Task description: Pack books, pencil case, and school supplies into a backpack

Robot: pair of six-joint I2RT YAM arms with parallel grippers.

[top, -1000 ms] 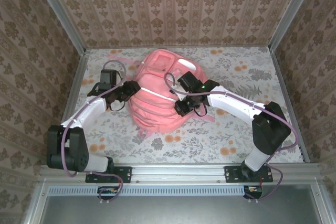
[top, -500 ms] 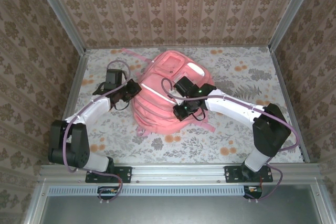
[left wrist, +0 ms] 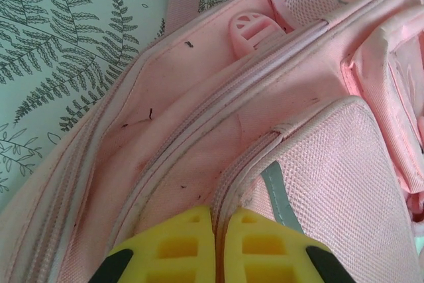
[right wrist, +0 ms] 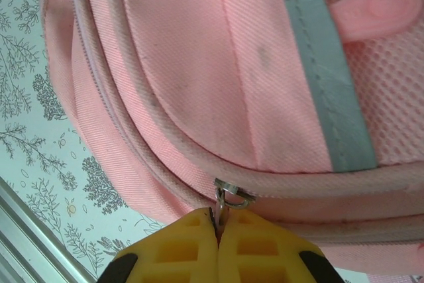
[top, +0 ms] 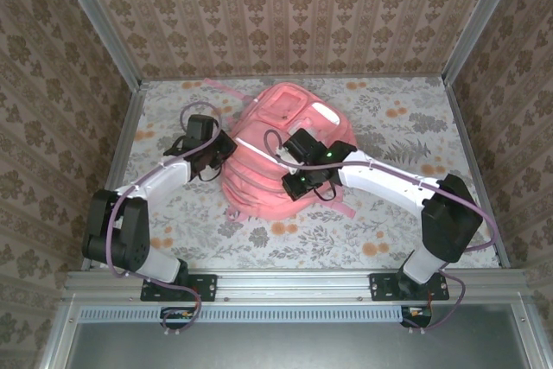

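The pink backpack (top: 281, 131) lies on the table between both arms. My left gripper (top: 226, 146) is at its left side. In the left wrist view that gripper (left wrist: 216, 220) is shut on the backpack's zipper seam (left wrist: 228, 183), which runs in between the yellow fingertips. My right gripper (top: 294, 186) is on the backpack's near right part. In the right wrist view it (right wrist: 217, 220) is shut on a metal zipper pull (right wrist: 228, 193) along the closed zipper line. The books, pencil case and school supplies are out of view.
The backpack rests on a floral tablecloth (top: 389, 231). Pink straps trail out at the far left (top: 212, 85) and near right (top: 346, 211). Patterned walls with metal frame posts (top: 130, 127) close the table in on three sides.
The left gripper has moved in toward the backpack and shut on its seam. The backpack has shifted slightly right between the arms. The right gripper stays shut on the zipper pull, shifted a little toward the near side.
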